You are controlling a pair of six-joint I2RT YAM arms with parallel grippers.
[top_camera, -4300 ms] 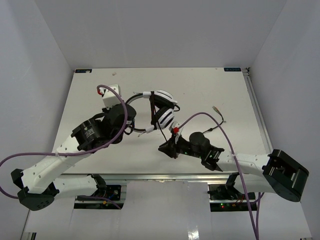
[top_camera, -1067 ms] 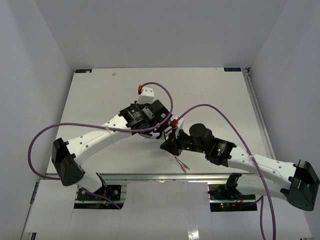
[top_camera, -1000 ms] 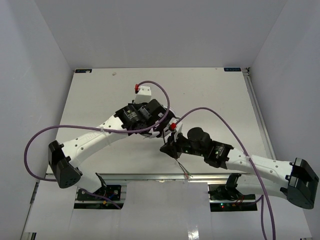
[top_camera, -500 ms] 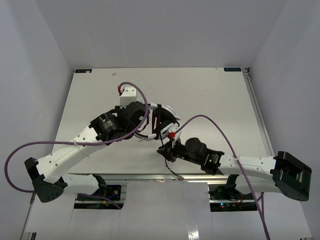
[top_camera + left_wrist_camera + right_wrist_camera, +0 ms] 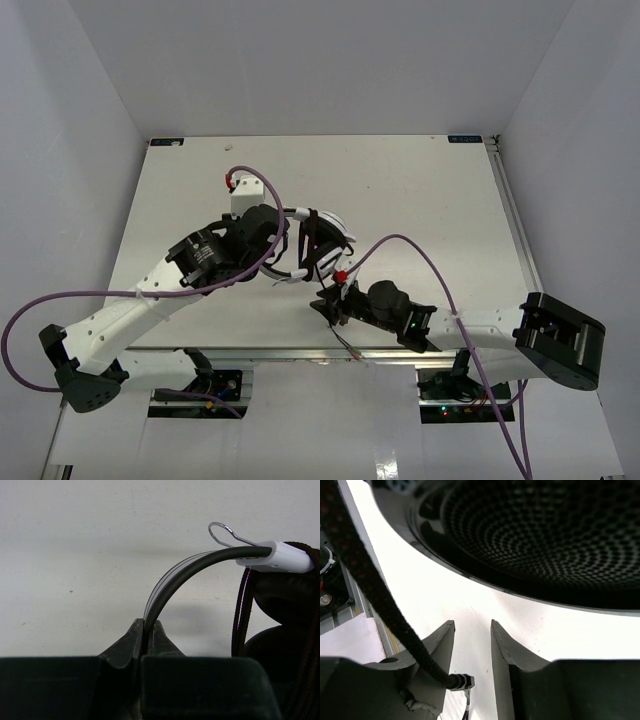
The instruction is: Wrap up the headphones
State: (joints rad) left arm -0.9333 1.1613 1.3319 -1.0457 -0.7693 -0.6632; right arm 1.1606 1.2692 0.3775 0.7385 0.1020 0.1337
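Left gripper point(image 5: 145, 630) clamped the headband point(image 5: 186, 569) — right gripper point(image 5: 472, 630) stood narrowly parted, holding nothing.
The headphones point(image 5: 330, 228) sat mid-frame in the top view, and an ear cup point(image 5: 545, 535) filled the upper part of the right wrist view. The black cord point(image 5: 375, 597) ran steeply down the left side, outside the jaw gap, with the collar where it splits into thin wires at lower left of centre — likely the right arm's pick, being nearer.

The headphones point(image 5: 322, 238) are held up over the table's centre. Their white cups with black cushions point(image 5: 285, 605) sit close together. The thin headband point(image 5: 195, 567) arches toward 9 o'clock, pinched in the left pincer point(image 5: 146, 628). The black cord point(image 5: 242, 610) loops across the cups, and its end trails toward 5 o'clock in thin wires point(image 5: 462, 682).
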